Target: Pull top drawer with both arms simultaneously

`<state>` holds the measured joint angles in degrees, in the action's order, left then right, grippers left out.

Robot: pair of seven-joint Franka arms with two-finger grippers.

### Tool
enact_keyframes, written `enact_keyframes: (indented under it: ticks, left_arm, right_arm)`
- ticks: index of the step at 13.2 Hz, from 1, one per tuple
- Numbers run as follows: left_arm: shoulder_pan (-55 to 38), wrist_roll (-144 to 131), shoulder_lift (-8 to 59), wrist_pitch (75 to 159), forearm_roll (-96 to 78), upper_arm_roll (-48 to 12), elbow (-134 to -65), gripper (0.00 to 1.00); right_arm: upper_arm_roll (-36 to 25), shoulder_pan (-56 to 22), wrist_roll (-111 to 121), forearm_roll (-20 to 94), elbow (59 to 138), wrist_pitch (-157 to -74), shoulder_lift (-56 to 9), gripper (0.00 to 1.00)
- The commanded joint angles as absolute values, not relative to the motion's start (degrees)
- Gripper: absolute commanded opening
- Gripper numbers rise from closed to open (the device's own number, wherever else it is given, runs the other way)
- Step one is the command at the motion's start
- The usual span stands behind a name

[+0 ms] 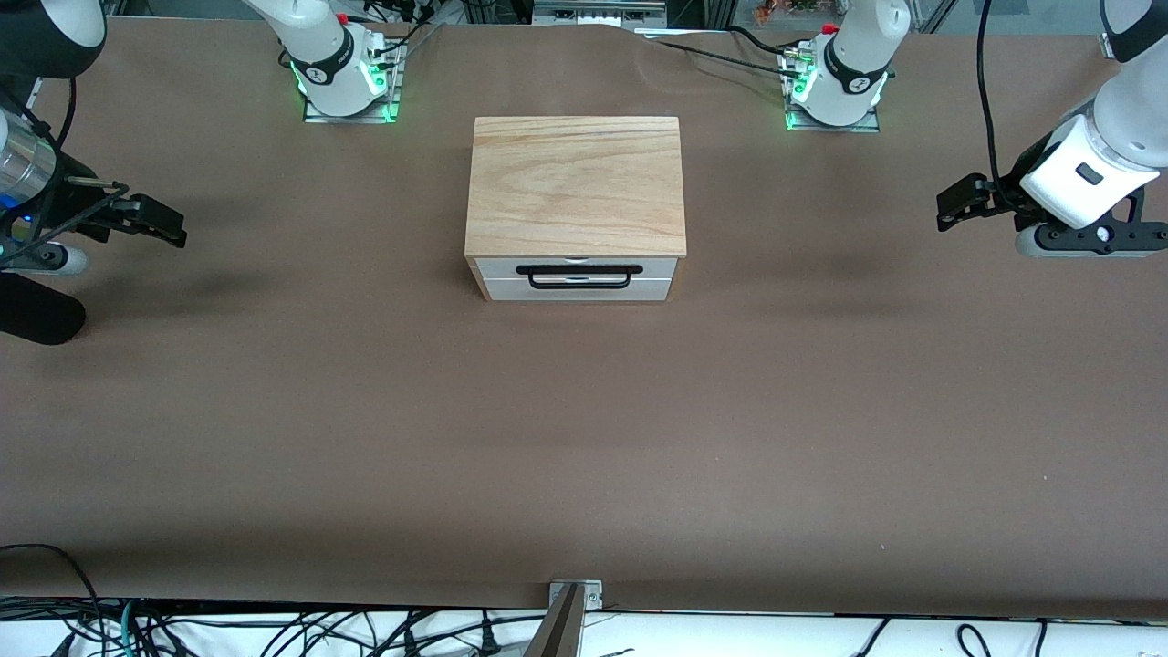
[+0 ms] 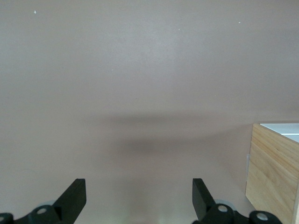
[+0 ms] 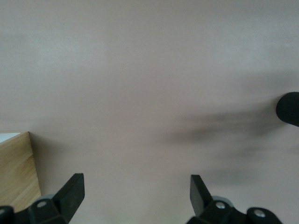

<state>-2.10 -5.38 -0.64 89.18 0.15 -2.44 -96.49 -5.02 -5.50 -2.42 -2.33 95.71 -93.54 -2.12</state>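
The top drawer (image 1: 497, 268) is shut in the wooden box (image 1: 575, 182) at the table's middle; its white front and long black bar handle (image 1: 578, 269) face the front camera. Its inside is hidden. My left gripper (image 1: 954, 205) is open and empty, above the table toward the left arm's end, well apart from the box. My right gripper (image 1: 164, 224) is open and empty, above the table toward the right arm's end, equally far off. The left wrist view shows open fingers (image 2: 74, 198) and a box corner (image 2: 273, 168). The right wrist view shows open fingers (image 3: 72, 193) and a box corner (image 3: 16, 168).
The brown table (image 1: 584, 438) stretches wide around the box. Both arm bases (image 1: 342, 78) (image 1: 835, 87) stand beside the box's back corners. A black rounded part (image 1: 36, 315) lies near the right gripper and shows in the right wrist view (image 3: 289, 108). Cables run along the table's front edge.
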Motion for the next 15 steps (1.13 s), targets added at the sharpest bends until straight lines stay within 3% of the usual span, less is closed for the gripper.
enact_keyframes:
  ticks: [1, 15]
  left_arm:
    - [-2.1, -5.2, -1.8, 88.9, 1.3, -2.6, -97.6, 1.0]
    - [-2.3, -5.8, 4.4, 94.3, -1.8, -2.9, -97.5, 1.0]
  right_arm:
    - [-5.4, -5.7, -0.8, -1.3, 97.7, -95.3, -0.1, 1.0]
    - [-5.0, -5.4, -0.5, -1.1, 95.9, -95.1, -1.6, 1.0]
